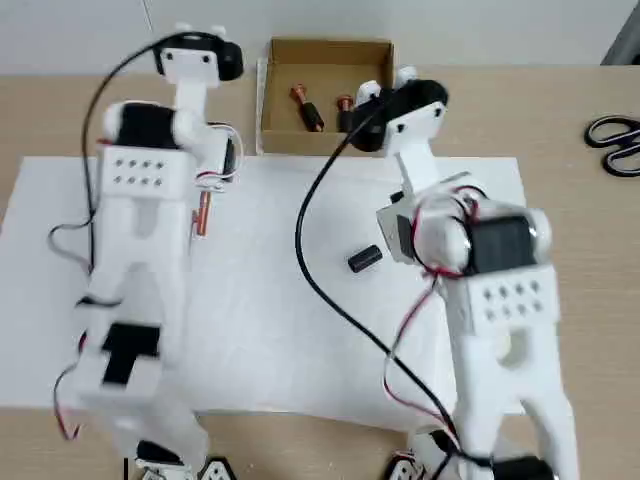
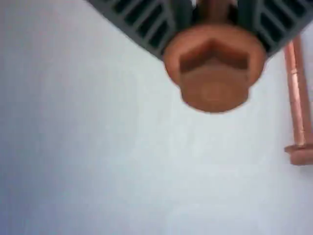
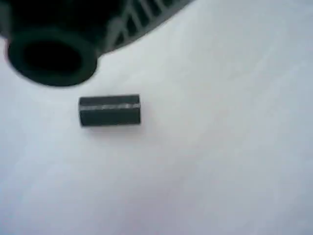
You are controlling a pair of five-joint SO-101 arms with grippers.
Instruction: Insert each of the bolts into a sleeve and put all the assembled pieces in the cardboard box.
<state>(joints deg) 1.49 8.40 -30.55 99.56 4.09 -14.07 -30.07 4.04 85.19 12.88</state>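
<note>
Table, white sheet. Cardboard box at 12 o'clock: two assembled pieces in. Left gripper pinching bolt, right gripper pinching sleeve; loose bolt, loose sleeve remain.

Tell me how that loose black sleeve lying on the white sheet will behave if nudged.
The loose sleeve is a short cylinder on its side, so it will probably roll across the white sheet. It looks rigid and small, so likely light.

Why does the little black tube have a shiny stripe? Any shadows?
Right wrist view: the stripe on the loose sleeve looks like reflected light, with a soft shadow beside it; the hole of the held sleeve is dark. Left wrist view: the head of the held bolt has a shaded recess.
</note>
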